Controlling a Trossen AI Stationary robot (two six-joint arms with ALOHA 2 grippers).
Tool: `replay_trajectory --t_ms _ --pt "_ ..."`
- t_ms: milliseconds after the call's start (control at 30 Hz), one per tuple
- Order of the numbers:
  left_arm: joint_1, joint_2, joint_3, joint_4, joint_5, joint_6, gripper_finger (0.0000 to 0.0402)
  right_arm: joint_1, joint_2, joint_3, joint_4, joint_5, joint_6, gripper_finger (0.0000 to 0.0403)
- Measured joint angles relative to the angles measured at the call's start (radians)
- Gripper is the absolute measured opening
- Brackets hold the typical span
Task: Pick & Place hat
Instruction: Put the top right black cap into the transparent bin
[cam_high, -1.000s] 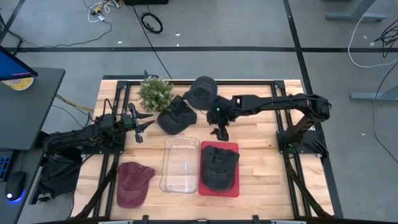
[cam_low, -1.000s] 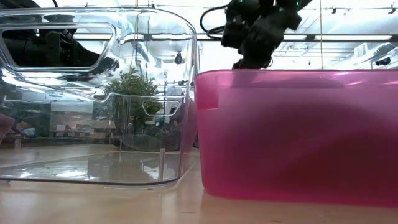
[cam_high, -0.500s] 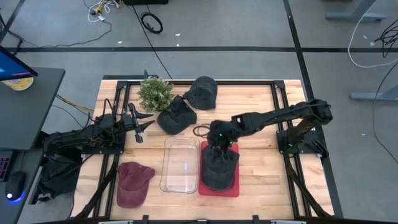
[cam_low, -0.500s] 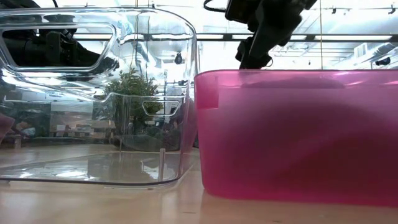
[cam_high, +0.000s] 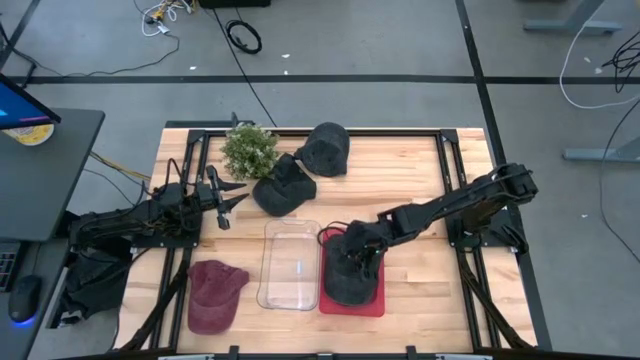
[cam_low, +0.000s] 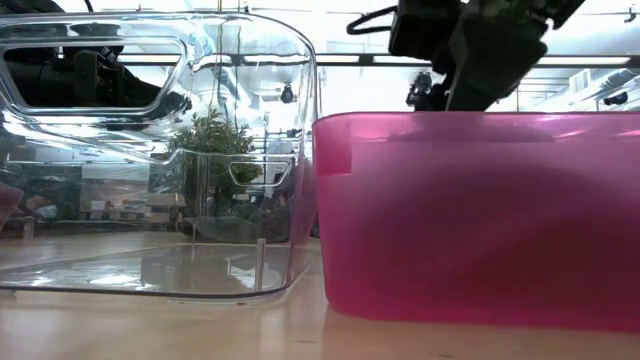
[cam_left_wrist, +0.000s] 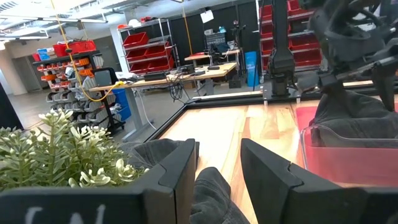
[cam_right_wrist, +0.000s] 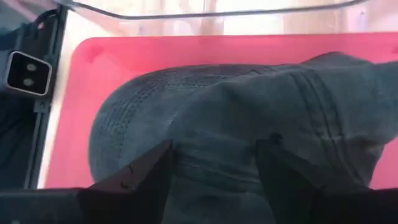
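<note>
A dark grey hat (cam_high: 350, 278) lies crown up in the red bin (cam_high: 378, 305) near the table's near edge. My right gripper (cam_high: 358, 252) hovers low over it, open. In the right wrist view its fingers (cam_right_wrist: 143, 180) are both over the hat's crown (cam_right_wrist: 217, 118). My left gripper (cam_high: 224, 206) waits open at the table's left side, pointing toward a second dark hat (cam_high: 283, 188). A third dark hat (cam_high: 325, 148) lies by the far edge. A maroon hat (cam_high: 215, 292) lies at the near left. My right gripper (cam_right_wrist: 214, 155) comes at the hat's crown from above, pointing down, with both fingers over it. I cannot tell whether the fingertips touch the cloth. The hat rests on the floor of the red bin.
A clear plastic bin (cam_high: 290, 265) stands right beside the red bin, on its left. A small potted plant (cam_high: 248, 150) sits at the far left, near the second dark hat. Bare wood shows to the right of the red bin. A black frame borders the table.
My right gripper has travelled from the middle of the table toward the near edge and come down over the hat in the red bin. The hat has stayed where it was. My left arm has kept still.
</note>
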Motion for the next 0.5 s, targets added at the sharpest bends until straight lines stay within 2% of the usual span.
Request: replay_trajectory --t_ms 367,500 --pt "0.000 0.000 0.000 0.000 0.000 0.000 0.0133 0.056 0.000 -0.014 0.073 0.032 0.086 0.0230" --pt "0.000 0.000 0.000 0.000 0.000 0.000 0.0133 0.073 0.000 -0.014 0.113 0.064 0.083 0.0206"
